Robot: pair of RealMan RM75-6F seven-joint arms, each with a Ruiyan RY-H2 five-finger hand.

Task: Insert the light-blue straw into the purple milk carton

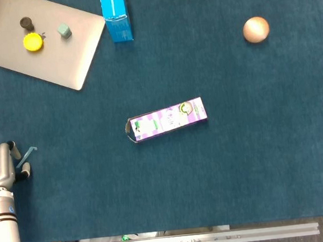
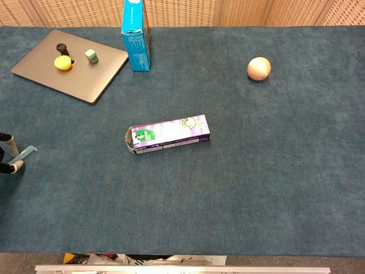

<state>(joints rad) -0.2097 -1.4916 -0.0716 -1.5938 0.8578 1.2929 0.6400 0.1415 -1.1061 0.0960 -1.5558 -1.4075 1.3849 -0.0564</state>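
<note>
The purple milk carton (image 1: 167,119) lies on its side in the middle of the blue cloth, its open end to the left; the chest view shows this carton (image 2: 167,135) too. The light-blue straw (image 1: 26,157) lies at the far left edge, also seen as the straw (image 2: 25,152) in the chest view. My left hand (image 1: 0,165) sits right beside it, with two spread fingers (image 2: 7,137) on either side of the straw's near end. I see no finger pressing on the straw. My right hand is out of both views.
At the back left a grey laptop (image 1: 39,41) carries a yellow cap (image 1: 32,41), a dark small piece and a green cube. A blue box (image 1: 115,14) stands beside it. A tan ball (image 1: 256,29) rests at the back right.
</note>
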